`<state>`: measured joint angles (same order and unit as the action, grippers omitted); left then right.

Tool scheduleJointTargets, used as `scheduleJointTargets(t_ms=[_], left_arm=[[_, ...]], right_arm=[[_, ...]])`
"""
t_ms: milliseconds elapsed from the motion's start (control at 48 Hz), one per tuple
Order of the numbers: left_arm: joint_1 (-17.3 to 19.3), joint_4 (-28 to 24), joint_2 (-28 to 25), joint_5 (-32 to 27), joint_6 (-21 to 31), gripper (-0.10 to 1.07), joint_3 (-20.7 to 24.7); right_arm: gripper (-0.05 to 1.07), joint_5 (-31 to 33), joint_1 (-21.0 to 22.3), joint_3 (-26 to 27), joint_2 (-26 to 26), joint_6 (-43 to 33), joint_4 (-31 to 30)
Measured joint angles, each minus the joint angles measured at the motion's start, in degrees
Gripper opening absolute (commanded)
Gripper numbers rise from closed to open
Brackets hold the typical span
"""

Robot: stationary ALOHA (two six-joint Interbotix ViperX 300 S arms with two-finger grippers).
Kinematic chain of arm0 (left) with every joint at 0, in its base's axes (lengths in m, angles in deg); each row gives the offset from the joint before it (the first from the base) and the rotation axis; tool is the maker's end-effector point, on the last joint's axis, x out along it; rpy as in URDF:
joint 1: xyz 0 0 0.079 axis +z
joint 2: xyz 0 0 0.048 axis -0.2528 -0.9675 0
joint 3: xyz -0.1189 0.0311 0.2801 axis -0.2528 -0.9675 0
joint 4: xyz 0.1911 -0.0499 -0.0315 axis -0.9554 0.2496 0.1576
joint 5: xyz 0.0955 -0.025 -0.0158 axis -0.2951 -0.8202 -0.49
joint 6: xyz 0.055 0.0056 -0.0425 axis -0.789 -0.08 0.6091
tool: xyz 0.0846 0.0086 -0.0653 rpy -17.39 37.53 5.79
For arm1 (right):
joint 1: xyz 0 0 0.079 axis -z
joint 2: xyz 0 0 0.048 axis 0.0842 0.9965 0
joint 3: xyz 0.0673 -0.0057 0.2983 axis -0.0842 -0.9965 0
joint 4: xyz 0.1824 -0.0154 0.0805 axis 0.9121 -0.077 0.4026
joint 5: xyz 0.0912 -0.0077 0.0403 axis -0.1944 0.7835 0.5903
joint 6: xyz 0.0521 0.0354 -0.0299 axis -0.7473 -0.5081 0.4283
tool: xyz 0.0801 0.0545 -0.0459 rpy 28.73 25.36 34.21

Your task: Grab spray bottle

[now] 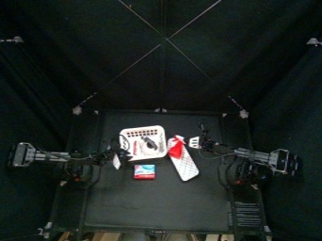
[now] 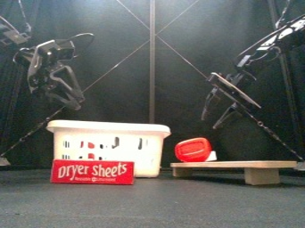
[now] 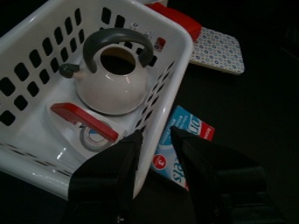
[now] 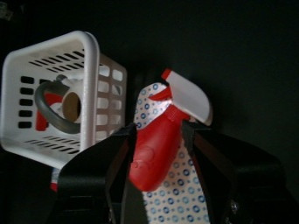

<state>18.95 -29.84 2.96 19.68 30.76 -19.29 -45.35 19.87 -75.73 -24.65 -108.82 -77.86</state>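
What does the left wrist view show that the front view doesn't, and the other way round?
Only the left wrist view looks down into the white basket, showing a white kettle with a grey handle and a white-and-red item lying inside. Only the front view shows both arms hanging above the table, the right gripper open. Both show the basket, the dryer sheets box beside it, and the red spray bottle on the speckled board.
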Motion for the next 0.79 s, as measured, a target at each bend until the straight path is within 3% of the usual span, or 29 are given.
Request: scheduleJointTargets(t_ms=[208,562,792], left_arm=[[0.79,-2.02,-0.09,0.09,0.18,0.75,-0.79],[1.32,-3.16,0.0,0.09,0.09,0.75,-1.41],[1.23,-3.78,0.0,0.09,0.09,0.75,-1.49]], right_arm=[[0.83,1.41,0.0,1.49,0.97,0.0,11.16],[0.83,11.16,-1.32,9.84,10.72,2.29,13.18],[0.85,14.06,-1.23,12.74,13.89,8.53,19.69]])
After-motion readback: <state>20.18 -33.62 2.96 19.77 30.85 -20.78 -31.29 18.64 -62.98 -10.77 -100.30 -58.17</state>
